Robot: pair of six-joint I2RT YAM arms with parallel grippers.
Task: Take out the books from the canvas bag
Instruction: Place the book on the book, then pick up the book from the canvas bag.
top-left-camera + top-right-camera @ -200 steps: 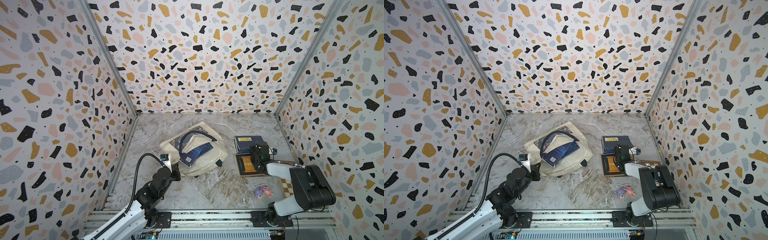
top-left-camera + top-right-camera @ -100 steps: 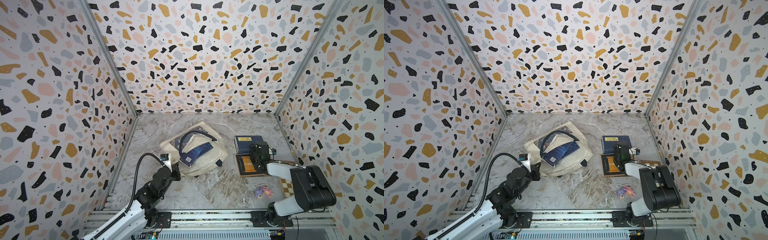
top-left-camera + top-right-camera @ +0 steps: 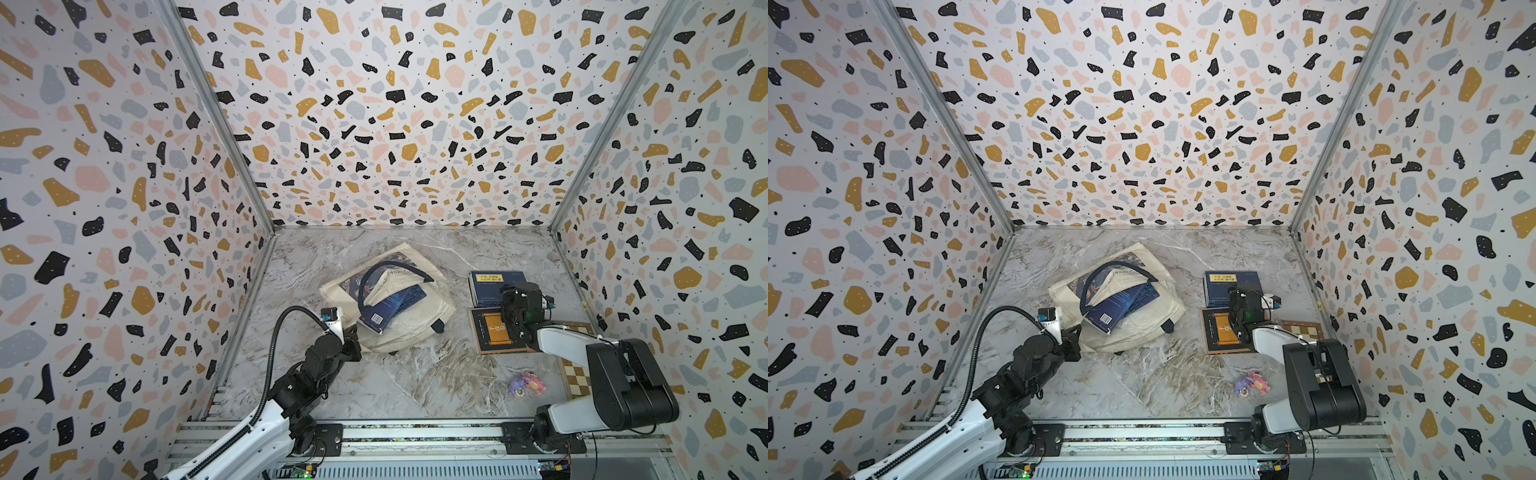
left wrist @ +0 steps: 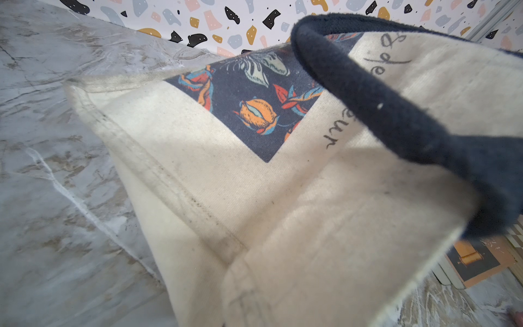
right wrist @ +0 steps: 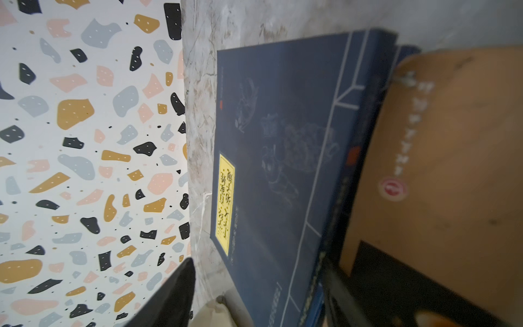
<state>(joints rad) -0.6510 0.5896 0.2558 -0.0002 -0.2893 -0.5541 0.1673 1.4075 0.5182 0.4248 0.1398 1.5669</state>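
The cream canvas bag (image 3: pixel 415 328) (image 3: pixel 1142 332) lies flat in the middle of the table in both top views. A navy book (image 3: pixel 392 307) pokes out of its mouth under a navy strap handle (image 4: pixel 396 113). My left gripper (image 3: pixel 349 336) is at the bag's near left corner, shut on the canvas bag (image 4: pixel 254 198), its jaws hidden by cloth. To the right lie a navy book with a yellow label (image 3: pixel 486 286) (image 5: pixel 268 170) and a dark brown book with an orange panel (image 3: pixel 494 332). My right gripper (image 3: pixel 513 303) (image 5: pixel 254 305) hovers open over them, holding nothing.
A brown-and-cream checkered board (image 3: pixel 577 374) lies by the right wall, partly under the right arm. A small pink and purple toy (image 3: pixel 525 384) sits near the front right. Speckled walls close in the left, back and right sides.
The right gripper's jaws have spread apart above the two books. The left arm, the bag and the books have stayed where they were.
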